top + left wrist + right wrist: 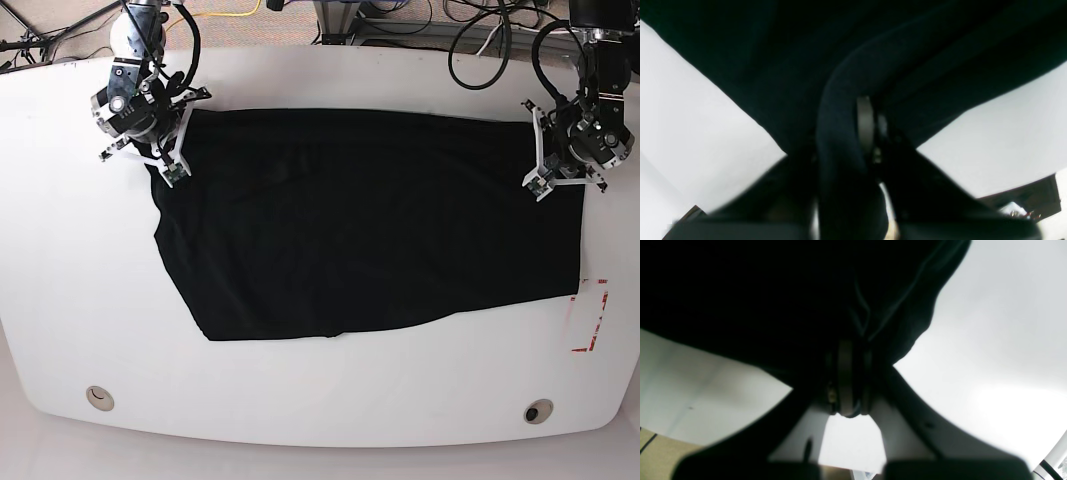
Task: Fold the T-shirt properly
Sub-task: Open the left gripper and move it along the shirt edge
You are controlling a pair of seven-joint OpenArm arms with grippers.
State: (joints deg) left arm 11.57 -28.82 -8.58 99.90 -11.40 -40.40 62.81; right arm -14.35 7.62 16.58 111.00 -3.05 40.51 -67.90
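Now, going left to right across the base view. My right pincer [165,160] sits at the far-left corner of the T-shirt [370,220], raised well above the white table [70,300]. In the right wrist view its jaws are pressed together on a bunched fold of the black cloth [806,290], which rises away from the fingertips and fills the upper frame; bare table shows on both sides of the jaws.

From that pincer the T-shirt runs rightward as one flat black panel, plain side up, its near edge slanting toward me below the pincer.

At the far-right corner is my left pincer [543,180], touching the cloth's edge. In the left wrist view a thick roll of black fabric [840,133] lies between its fingers; whether the jaws clamp it or stand slightly apart, I cannot tell.

Just beyond the cloth's right edge, below that pincer, red tape marks [590,320] lie on the table.
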